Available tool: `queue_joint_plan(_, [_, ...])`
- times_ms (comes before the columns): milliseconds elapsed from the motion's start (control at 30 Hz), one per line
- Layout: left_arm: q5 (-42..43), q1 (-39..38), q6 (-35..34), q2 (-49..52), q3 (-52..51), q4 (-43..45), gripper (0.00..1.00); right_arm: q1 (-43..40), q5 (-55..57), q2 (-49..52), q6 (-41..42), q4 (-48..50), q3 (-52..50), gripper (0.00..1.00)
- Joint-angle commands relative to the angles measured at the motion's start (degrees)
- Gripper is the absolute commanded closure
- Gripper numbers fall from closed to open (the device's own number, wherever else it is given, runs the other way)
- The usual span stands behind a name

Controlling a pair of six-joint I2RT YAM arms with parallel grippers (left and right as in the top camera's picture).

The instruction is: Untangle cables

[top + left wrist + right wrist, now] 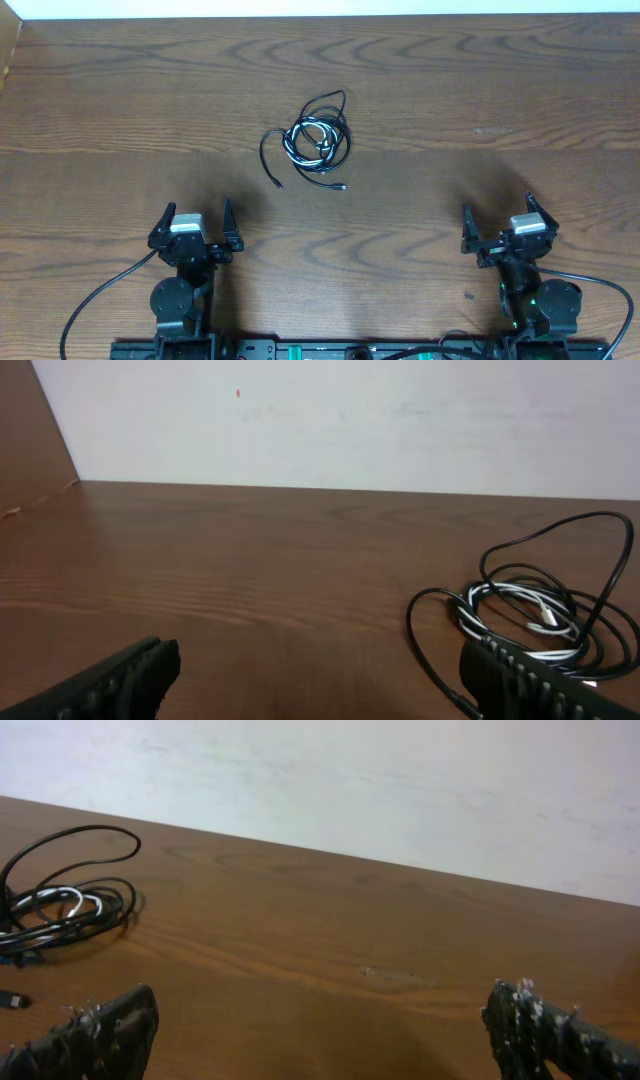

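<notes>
Several thin cables [318, 142] in one loose knot, lying far of centre on the table [120, 100]. Mostly black loops wound round a white strand, with one black tail [266, 155] trailing out left and near, and small plugs at the near side. Heaped that way presumably as the starting mess, well apart from either arm, so out of reach without a long stretch forward.

Parked at the near edge: left gripper [194, 215] on the left, right gripper [498, 208] on the right. Fingers spread wide on both, nothing between them (only bare wood in each gap from the wrist cameras). Spread so most likely in readiness for a first pinch. Knot ahead and to the right from the left wrist; far left from the right wrist, with one raised loop [100, 827] standing up off the wood.

Judged not begun: no strand separated. Probably best to go for the free tail or the raised loop first, as the easiest to pinch without dragging the bundle. Risk of tightening the knot if pulled from the middle. Light cords, likely to slide as one clump unless pinned by the other claw.
</notes>
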Motion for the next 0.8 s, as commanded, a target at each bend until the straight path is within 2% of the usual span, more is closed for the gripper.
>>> queue_joint_plan(0, [-0.1,0.2,0.1,-0.3,-0.5,-2.7,0.05,-0.1,-0.2,-0.3,0.4,-0.2,-0.1,0.01])
queue_joint_plan(633, [-0.1,0.2,0.1,-0.3,-0.5,-2.2,0.05,-0.2,2.0,-0.3,-0.9,-0.1,-0.1,0.01])
queue_joint_plan(767, [2.7,0.2,0.1,-0.3,-0.5,-2.4,0.05,-0.1,-0.9,-0.3,-0.4,1.7,-0.1,0.01])
